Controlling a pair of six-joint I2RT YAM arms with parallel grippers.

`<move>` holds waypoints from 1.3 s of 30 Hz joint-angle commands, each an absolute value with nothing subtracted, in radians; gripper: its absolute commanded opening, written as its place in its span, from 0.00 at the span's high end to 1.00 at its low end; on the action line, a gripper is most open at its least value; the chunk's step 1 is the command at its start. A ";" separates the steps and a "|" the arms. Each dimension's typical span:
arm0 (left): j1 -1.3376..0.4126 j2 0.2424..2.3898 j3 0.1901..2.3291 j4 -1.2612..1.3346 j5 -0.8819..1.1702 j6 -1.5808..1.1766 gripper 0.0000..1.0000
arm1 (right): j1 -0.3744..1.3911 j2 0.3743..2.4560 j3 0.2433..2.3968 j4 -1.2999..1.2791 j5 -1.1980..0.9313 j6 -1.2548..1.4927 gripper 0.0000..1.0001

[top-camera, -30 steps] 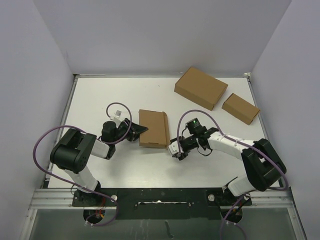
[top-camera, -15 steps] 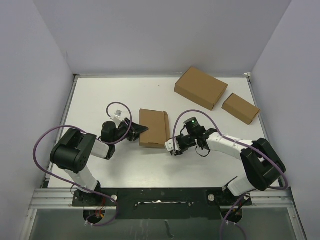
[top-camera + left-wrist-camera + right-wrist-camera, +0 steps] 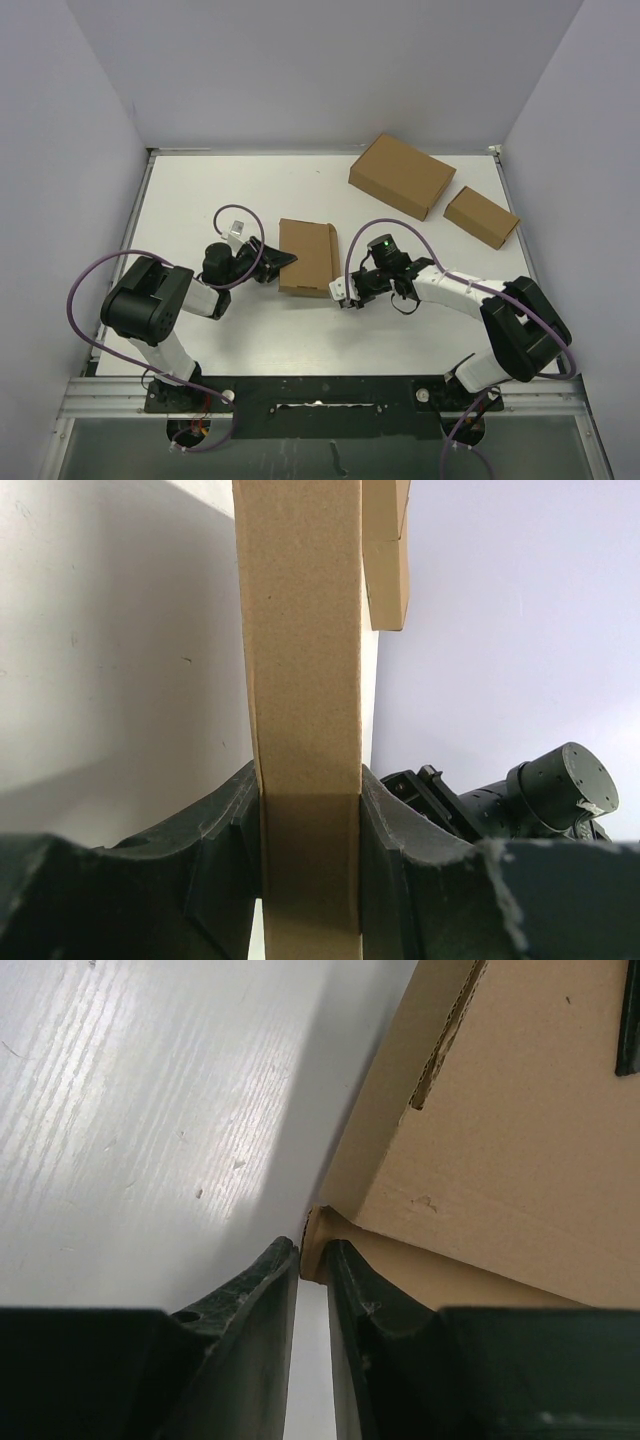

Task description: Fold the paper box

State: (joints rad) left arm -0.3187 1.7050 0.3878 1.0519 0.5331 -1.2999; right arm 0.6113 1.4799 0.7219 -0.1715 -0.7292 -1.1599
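The brown paper box [image 3: 307, 257] is held up over the middle of the table. My left gripper [image 3: 279, 262] is shut on its left edge; in the left wrist view the cardboard edge [image 3: 305, 660] fills the gap between the two fingers of the left gripper [image 3: 310, 815]. My right gripper [image 3: 341, 293] is at the box's near right corner. In the right wrist view the right gripper [image 3: 314, 1252] is part open around a small rounded tab [image 3: 316, 1226] that sticks out under the box's lid panel [image 3: 510, 1130].
A larger brown box [image 3: 401, 176] sits at the back right, with a smaller narrow one [image 3: 481, 217] to its right. White walls close in the table on three sides. The right arm [image 3: 552, 790] shows behind the box in the left wrist view.
The right gripper has moved slightly left at the box's near right corner and its jaws have partly closed around the tab. The left gripper and the box have stayed put.
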 commanded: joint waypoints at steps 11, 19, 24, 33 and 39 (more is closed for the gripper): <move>-0.307 1.729 0.390 1.173 0.564 -1.305 0.78 | 0.625 1.450 0.724 -0.124 -0.752 -1.103 0.80; -0.301 1.735 0.387 1.183 0.571 -1.305 0.78 | 0.622 1.442 0.726 -0.126 -0.764 -1.091 0.81; -0.300 1.735 0.388 1.192 0.578 -1.305 0.78 | 0.621 1.444 0.730 -0.125 -0.765 -1.079 0.85; -0.298 1.750 0.389 1.254 0.609 -1.297 0.78 | 0.603 1.447 0.740 -0.122 -0.784 -1.037 0.92; -0.299 1.756 0.406 1.259 0.640 -1.270 0.78 | 0.593 1.452 0.756 -0.136 -0.813 -1.010 0.94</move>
State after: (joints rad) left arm -0.3038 1.7443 0.3817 1.1419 0.5846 -1.2949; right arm 0.6025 1.4796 0.7219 -0.1558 -0.7578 -1.0382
